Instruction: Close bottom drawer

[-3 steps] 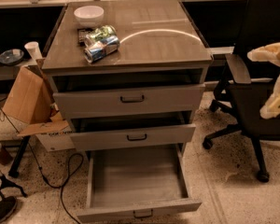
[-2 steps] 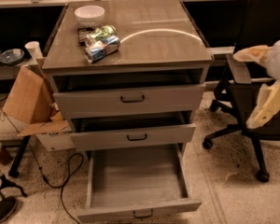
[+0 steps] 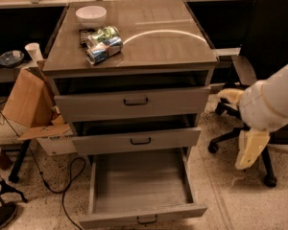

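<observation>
- A speckled floor [image 3: 230,200] ran under a grey wood-grain cabinet [image 3: 134,37] that stood before dark desks.
- The gripper [image 3: 232,131] hung at the right of the view, in front of a black office chair [image 3: 273,42], its two pale fingers [image 3: 249,150] spread wide apart and grasping nothing.
- The bottom drawer [image 3: 141,186] lay left of the gripper and lower, pulled far out, apart from the gripper.
- The two drawers above it, also left of the gripper, stood slightly open.
- A white bowl [image 3: 91,16] and two drink cans [image 3: 103,43] sat on the cabinet top, up and left of the gripper.
</observation>
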Robot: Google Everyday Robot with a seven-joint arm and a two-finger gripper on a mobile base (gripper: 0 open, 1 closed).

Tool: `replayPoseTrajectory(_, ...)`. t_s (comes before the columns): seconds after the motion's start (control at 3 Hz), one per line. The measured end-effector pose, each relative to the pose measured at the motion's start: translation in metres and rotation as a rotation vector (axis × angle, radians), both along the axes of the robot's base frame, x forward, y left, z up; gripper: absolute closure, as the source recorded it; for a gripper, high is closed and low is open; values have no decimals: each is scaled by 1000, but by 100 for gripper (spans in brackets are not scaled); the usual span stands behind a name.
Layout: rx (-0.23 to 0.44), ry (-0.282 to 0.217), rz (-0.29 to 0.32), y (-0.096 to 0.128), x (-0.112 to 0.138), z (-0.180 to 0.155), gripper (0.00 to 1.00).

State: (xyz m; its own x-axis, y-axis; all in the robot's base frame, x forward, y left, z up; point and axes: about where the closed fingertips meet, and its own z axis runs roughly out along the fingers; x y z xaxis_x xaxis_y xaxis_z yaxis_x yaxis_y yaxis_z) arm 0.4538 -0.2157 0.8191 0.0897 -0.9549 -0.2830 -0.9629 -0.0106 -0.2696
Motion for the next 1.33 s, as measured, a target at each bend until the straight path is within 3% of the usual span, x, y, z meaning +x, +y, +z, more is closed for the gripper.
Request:
replayPoseTrajectory(0.33, -53, 46, -3, -9, -10, -69, 0)
replayPoseTrajectory(0.67, -17, 90, -37, -25, -19, -141, 0)
replayPoseTrajectory(1.33, 0, 94, -16, -14, -21, -150, 0)
